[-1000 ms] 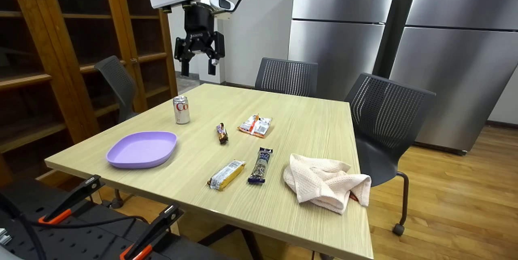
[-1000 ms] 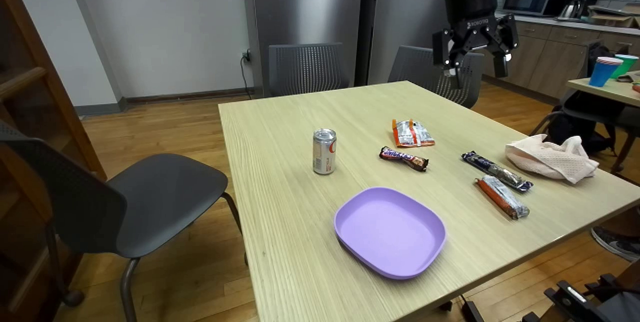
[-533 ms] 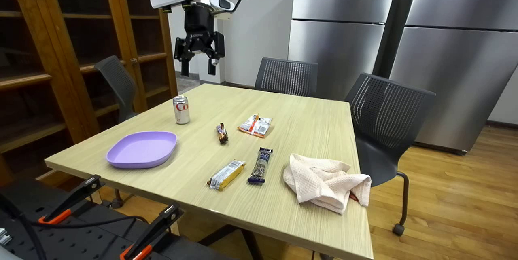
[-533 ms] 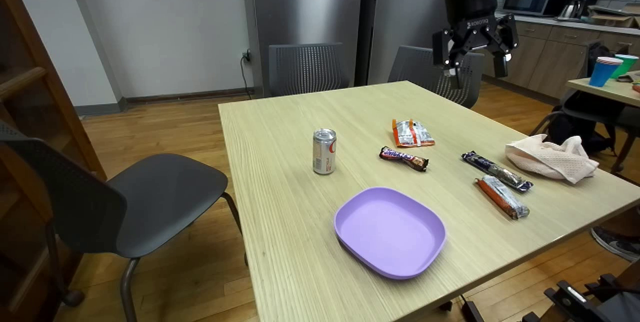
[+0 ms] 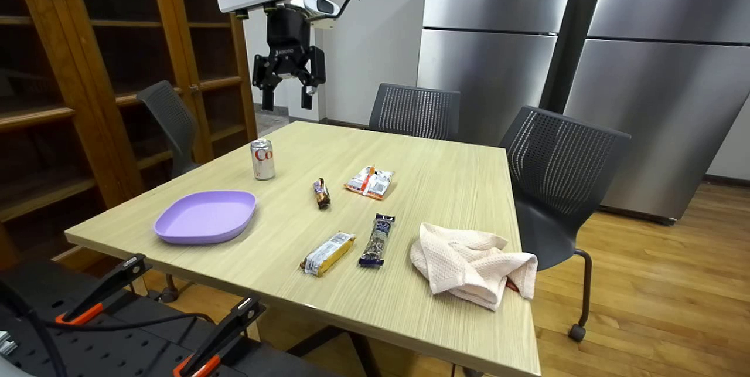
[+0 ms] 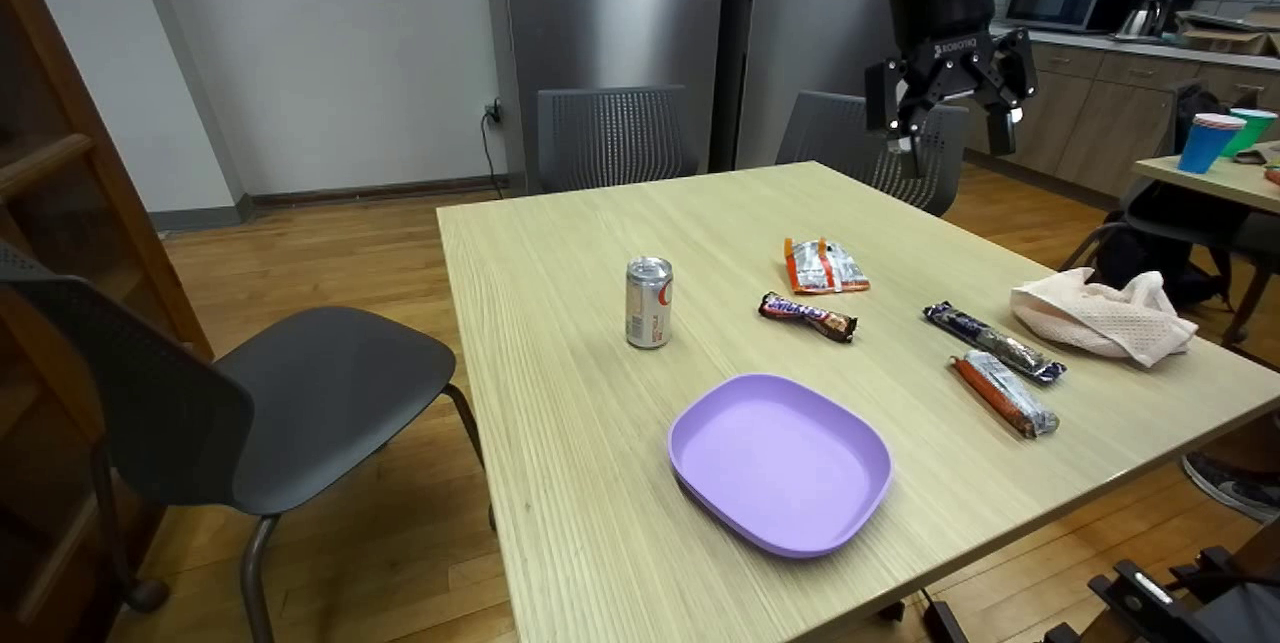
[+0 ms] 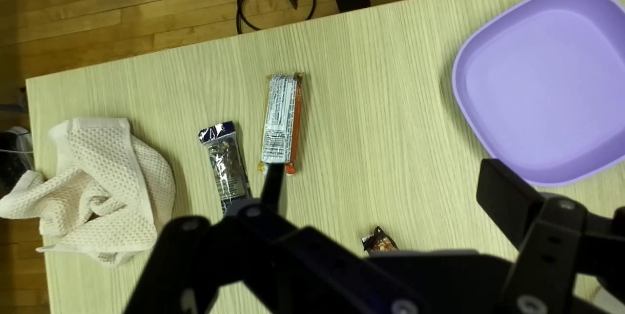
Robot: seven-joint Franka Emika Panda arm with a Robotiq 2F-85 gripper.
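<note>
One Snickers [image 6: 808,317] (wrapped) lies well below the end effector [image 6: 957,159].

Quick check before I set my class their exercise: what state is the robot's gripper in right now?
Gripper: open, holding nothing, hanging above the table.

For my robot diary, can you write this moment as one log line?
tool: open, empty, above table | brown-wrapped bar, purple plate: on table | can: upright
</note>
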